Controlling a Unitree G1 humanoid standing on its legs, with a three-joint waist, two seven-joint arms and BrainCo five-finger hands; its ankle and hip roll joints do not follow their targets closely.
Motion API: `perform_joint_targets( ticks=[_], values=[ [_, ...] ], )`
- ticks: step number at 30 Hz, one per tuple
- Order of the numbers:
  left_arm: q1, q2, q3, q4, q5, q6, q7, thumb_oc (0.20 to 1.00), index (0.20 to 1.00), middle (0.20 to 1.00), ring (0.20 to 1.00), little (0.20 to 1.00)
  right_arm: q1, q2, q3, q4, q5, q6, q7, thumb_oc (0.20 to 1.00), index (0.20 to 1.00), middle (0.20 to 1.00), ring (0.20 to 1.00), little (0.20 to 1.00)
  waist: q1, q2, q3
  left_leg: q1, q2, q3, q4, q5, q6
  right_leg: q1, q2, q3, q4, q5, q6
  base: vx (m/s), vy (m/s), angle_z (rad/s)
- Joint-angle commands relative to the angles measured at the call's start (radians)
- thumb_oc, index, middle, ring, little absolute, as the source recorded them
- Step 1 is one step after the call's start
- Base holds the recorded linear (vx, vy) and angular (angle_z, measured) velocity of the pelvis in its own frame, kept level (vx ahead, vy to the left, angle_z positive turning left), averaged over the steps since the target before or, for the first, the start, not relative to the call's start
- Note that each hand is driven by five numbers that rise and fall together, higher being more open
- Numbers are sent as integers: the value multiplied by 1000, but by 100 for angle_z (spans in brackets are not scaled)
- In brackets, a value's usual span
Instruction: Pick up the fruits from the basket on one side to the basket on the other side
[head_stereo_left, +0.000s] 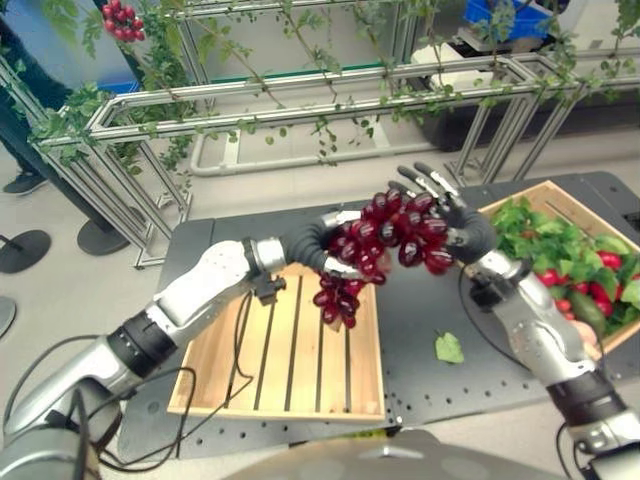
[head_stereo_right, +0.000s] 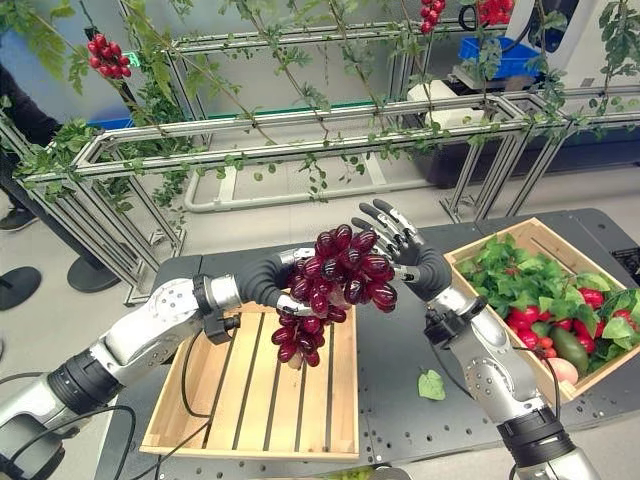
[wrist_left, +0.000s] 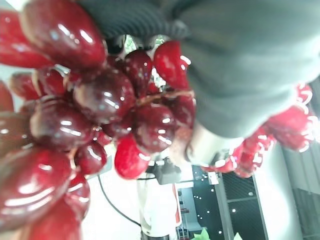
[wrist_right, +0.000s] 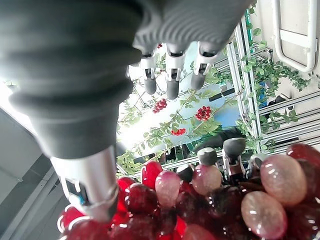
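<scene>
My left robot hand (head_stereo_right: 272, 282) curled under bunch of dark red glossy grapes (head_stereo_right: 340, 275), holding it above empty slatted wooden crate (head_stereo_right: 250, 400). My right robot hand (head_stereo_right: 410, 255) against bunch's far side, fingers straight and spread, not gripping. Second wooden crate (head_stereo_left: 520, 200), full of green leaves and red produce, sits to right on dark tabletop (head_stereo_left: 420, 310). Loose green leaf (head_stereo_left: 449, 348) between crates.

Left hand (head_stereo_right: 285, 283) fingers partly hidden behind grape bunch (head_stereo_right: 340, 275); grip can be read as holding. Right-side basket (head_stereo_left: 545, 200) cut off by frame edge, its base buried under leaves and fruit. Left wrist view: grapes too close, blurred, cropped by frame.
</scene>
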Motion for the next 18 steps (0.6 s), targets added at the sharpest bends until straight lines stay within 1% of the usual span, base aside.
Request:
perform_joint_targets(
  ticks=[1,10,16,18],
  values=[
    [-87,-45,52,52,-5,-44,-1,200,200,200,200,200,-102,22,-20,-104,-36,-78,2,1000,1000,1000,1000,1000,-6,-34,-4,38,-58,-6,12,-50,-9,35,14,-28,49,-26,99,0,0,0],
    [-128,-74,10,62,10,-36,-8,200,200,200,200,200,-137,22,18,-137,-69,-79,18,1000,1000,1000,1000,1000,-6,-35,-3,38,-57,-10,17,-52,-7,31,9,-32,65,-32,100,0,0,0],
    [-135,-71,5,55,15,-35,-18,200,200,200,200,200,-162,-9,40,-174,-128,-84,29,1000,1000,1000,1000,1000,-1,-35,-5,37,-57,-16,19,-51,-8,32,8,-36,69,-33,99,0,0,0],
    [-136,-73,4,53,21,-34,-19,200,200,200,200,200,-166,-6,41,-179,-133,-86,29,1000,1000,1000,1000,1000,0,-35,-7,37,-57,-19,18,-50,-8,33,7,-39,69,-33,99,0,0,0]
  ],
)
